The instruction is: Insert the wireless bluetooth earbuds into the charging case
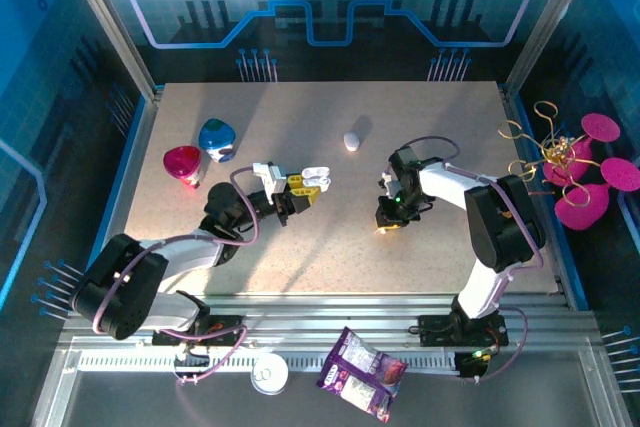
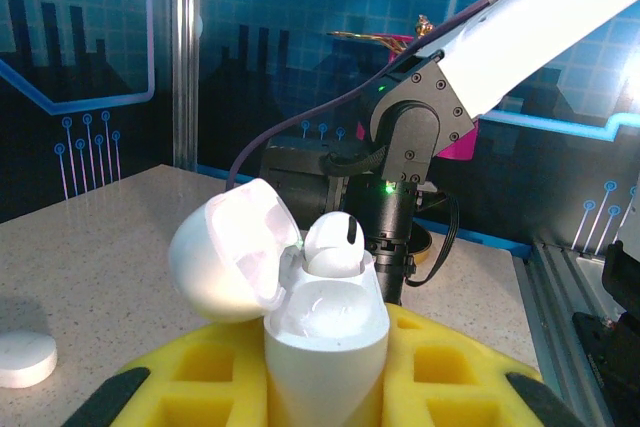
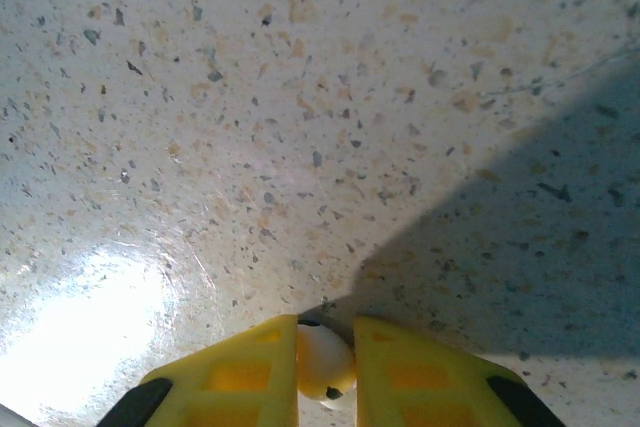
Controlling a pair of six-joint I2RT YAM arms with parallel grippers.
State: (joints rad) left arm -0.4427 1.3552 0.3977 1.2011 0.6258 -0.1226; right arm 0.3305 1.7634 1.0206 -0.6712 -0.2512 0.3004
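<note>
The white charging case (image 2: 322, 332) stands upright between the yellow fingers of my left gripper (image 2: 325, 392), which is shut on it. Its lid (image 2: 222, 259) hangs open to the left, and one white earbud (image 2: 333, 243) sits in the far slot. From above, the case (image 1: 316, 177) is held left of the table's centre by the left gripper (image 1: 303, 190). My right gripper (image 1: 386, 219) points straight down at the tabletop right of centre. Its yellow fingers (image 3: 250, 367) stand part open on both sides of a small white earbud (image 3: 322, 362) lying on the table, under the right gripper (image 3: 327, 335).
A small white pebble-shaped case (image 1: 351, 140) lies on the far middle of the table. A red object (image 1: 182, 164) and a blue one (image 1: 217, 139) stand at the left. A white disc (image 2: 22, 357) lies at the front rail. A snack bag (image 1: 362, 372) lies on the front rail.
</note>
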